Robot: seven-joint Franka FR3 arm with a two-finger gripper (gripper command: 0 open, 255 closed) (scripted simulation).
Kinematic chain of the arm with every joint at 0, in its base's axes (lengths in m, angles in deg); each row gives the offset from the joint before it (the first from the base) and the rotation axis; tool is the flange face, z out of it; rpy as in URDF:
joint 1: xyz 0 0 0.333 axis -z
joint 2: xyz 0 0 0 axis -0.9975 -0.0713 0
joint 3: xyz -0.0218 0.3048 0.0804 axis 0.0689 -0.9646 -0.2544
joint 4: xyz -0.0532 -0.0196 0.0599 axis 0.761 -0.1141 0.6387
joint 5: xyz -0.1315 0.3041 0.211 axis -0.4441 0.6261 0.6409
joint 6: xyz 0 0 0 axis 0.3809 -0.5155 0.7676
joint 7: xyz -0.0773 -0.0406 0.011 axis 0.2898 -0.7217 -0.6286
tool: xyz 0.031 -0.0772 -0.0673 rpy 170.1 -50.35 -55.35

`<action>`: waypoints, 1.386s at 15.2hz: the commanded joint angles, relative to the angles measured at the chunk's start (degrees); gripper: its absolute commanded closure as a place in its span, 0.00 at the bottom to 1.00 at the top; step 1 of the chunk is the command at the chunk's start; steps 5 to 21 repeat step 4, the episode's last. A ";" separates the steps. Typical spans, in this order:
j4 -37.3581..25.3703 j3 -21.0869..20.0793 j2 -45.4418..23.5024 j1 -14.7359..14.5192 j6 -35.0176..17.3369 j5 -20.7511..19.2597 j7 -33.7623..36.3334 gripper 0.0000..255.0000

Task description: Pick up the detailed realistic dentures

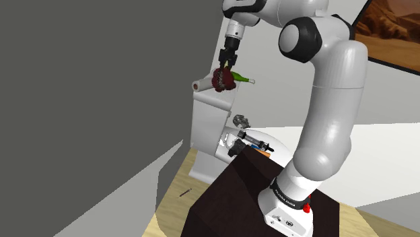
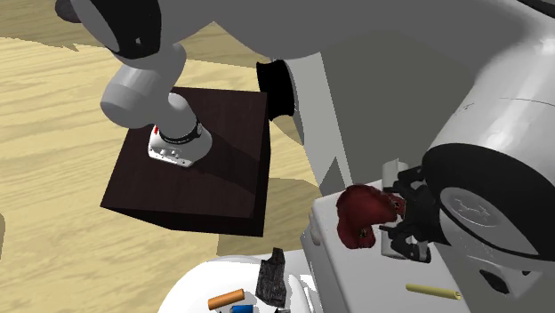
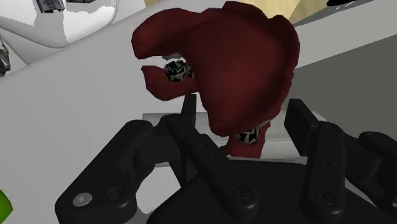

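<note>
The dark red dentures [image 1: 223, 79] are between the fingers of the gripper [image 1: 229, 65] and still resting on the white counter [image 1: 206, 128]. The grip is to be taken low on the gum body, so most of the piece juts out past the fingertips. This is judged to be the narrowest part that fits between the jaws. Since the dentures are still resting and have yet to be gripped and lifted, the pick-up is judged not yet done. A green bottle [image 1: 245, 79] is seen just behind the dentures in the shoulder view; whether it touches them cannot be told. Of the teeth, only speckled patches [image 3: 179, 71] can be made out in the wrist view, and one finger's contact is partly hidden by the gum.
</note>
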 commanded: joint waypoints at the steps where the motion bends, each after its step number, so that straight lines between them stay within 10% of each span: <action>1: -1.80 -0.03 -0.11 0.11 1.64 0.07 0.38 1.00; 21: -2.83 -0.02 -0.21 0.24 2.56 0.11 0.50 1.00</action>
